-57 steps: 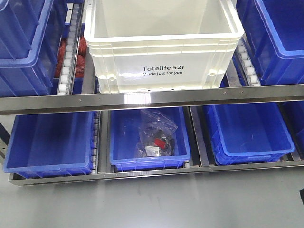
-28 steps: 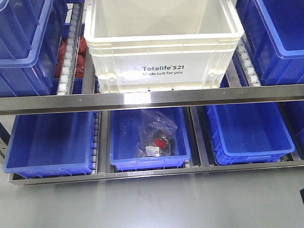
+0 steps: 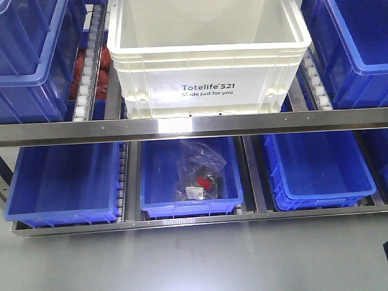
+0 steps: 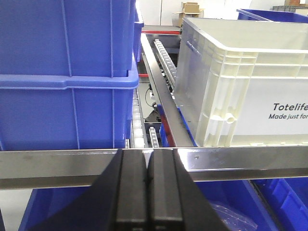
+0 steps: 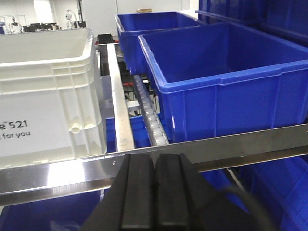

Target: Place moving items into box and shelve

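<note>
While the white crate [image 3: 209, 57] sits on the upper shelf w/ blue bins [image 3: 36, 54] either side, I see L gripper [image 4: 147, 192] & R gripper [image 5: 155, 192] both pressed closed, empty, just short of the steel rail [image 3: 194, 126].

The crate [image 3: 206, 73] is white with black "Totelife 521" print, the bins [image 3: 63, 182] around and below it are deep blue, the shelf rail [image 3: 194, 126] is bare silver metal, and both end effectors' fingers [image 4: 134, 192] are matte black.

Warehouse: roller shelving [image 3: 200, 126] stocked with blue bins [image 3: 63, 182].
</note>
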Controlling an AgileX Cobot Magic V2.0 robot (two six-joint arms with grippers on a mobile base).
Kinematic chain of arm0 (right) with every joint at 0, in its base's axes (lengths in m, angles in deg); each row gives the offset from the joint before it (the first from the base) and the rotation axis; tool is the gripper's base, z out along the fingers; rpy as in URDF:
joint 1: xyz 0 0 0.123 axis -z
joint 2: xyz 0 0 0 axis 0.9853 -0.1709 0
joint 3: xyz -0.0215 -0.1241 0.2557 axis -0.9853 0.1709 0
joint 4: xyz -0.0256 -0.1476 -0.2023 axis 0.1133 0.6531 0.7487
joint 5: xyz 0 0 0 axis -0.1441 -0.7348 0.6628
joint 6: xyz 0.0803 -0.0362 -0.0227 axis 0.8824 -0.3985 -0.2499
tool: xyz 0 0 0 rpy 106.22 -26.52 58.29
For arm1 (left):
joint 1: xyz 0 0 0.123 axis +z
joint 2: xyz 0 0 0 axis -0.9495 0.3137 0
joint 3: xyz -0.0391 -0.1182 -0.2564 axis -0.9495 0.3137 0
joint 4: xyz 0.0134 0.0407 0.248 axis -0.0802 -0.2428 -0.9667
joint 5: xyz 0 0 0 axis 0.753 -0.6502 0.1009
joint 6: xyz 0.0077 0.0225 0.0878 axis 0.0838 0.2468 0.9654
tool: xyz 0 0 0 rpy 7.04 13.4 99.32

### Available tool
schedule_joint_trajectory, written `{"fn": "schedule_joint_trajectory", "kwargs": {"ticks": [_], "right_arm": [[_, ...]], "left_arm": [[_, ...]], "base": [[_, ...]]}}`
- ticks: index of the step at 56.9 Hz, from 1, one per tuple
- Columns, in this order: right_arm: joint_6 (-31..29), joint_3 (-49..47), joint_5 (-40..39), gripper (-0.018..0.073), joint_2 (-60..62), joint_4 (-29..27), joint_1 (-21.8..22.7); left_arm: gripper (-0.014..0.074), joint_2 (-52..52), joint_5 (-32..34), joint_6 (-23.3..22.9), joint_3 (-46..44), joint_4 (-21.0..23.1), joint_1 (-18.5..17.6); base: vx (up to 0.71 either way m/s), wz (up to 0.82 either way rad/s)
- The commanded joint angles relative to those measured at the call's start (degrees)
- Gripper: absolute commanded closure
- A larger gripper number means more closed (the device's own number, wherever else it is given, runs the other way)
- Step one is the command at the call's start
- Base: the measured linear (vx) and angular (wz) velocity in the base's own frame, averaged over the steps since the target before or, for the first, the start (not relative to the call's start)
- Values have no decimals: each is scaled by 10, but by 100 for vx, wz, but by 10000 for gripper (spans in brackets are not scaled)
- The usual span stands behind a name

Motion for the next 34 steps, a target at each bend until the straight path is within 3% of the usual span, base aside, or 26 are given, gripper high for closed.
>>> {"fn": "schedule_joint_trajectory", "kwargs": {"ticks": [1,8,17,25,34], "right_arm": [[-100,4,-45,567,6,-92,-1],[-165,4,-46,567,6,-146,-1],[-166,4,-46,567,6,-142,-1],[-159,4,-47,567,6,-98,-1],[-159,4,-42,567,6,-105,-1]], "left_arm": [[603,-9,46,0,18,5,0],[603,-9,46,0,18,5,0],[603,-9,46,0,18,5,0],[603,-9,46,0,18,5,0],[603,-9,46,0,18,5,0]], "base": [[0,0],[0,0],[0,0],[0,0],[0,0]]}}
